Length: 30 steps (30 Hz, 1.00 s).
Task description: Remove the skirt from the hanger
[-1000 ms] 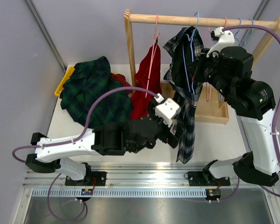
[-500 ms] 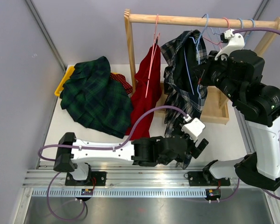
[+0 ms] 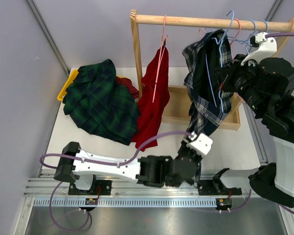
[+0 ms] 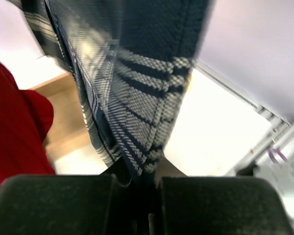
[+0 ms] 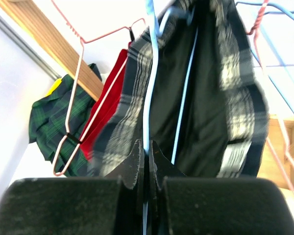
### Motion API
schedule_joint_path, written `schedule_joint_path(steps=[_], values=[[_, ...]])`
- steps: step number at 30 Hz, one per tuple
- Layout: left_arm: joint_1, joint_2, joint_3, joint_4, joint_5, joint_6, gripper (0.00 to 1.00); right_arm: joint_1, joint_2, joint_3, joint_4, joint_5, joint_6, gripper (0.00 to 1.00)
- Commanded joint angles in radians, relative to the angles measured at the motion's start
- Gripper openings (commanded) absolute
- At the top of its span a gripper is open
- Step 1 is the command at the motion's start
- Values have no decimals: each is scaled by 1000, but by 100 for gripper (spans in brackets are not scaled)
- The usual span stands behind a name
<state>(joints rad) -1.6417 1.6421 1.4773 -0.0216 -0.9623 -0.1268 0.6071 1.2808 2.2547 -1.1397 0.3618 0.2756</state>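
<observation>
The skirt point(image 3: 208, 93), navy and white plaid, hangs on a blue wire hanger point(image 3: 219, 73) near the right end of the wooden rail point(image 3: 196, 21). My right gripper point(image 3: 224, 81) is shut on the hanger's wire; the right wrist view shows the blue hanger point(image 5: 148, 73) pinched between its jaws point(image 5: 147, 152), with the skirt point(image 5: 210, 98) behind. My left gripper point(image 3: 192, 156) sits low on the skirt, above the bottom hem. In the left wrist view it point(image 4: 139, 171) is shut on a fold of the skirt point(image 4: 147, 88), which stretches up from the jaws.
A red garment point(image 3: 154, 98) hangs on a pink hanger point(image 3: 162, 39) to the left of the skirt. A pile of green plaid cloth point(image 3: 100, 100) lies at the left over a yellow bin point(image 3: 67, 84). More hangers point(image 3: 252, 27) hang at the rail's right end. The rack's wooden base point(image 3: 225, 120) stands behind the skirt.
My left gripper dropped from beside the skirt to its lower part and closed on it. My right gripper carried the hanger and skirt to the right along the rail.
</observation>
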Motion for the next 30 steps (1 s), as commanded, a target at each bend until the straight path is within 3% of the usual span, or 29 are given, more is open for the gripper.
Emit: schedule_joint_path(steps=[1,4,8,12,18,22,26,30], values=[[-134,-48,-41,25,-176,-5,0,5,11,51,150,80,-45,0],[-230,-22,-43,-151,-271,-137,0,6,19,88,155,101,-47,0],[-299,41,20,-493,-332,-510,0,5,8,88,175,118,-50,0],[-300,38,26,-617,-346,-631,0,5,2,91,152,118,-35,0],[-163,32,78,-586,-329,-528,0,6,-18,117,26,59,52,0],[-29,18,78,-375,-265,-320,0,5,-50,108,-87,-33,123,0],[103,48,159,-275,-205,-119,0,6,-99,33,-132,-49,154,0],[106,61,201,-181,-175,-14,0,5,-92,32,-95,6,113,0]])
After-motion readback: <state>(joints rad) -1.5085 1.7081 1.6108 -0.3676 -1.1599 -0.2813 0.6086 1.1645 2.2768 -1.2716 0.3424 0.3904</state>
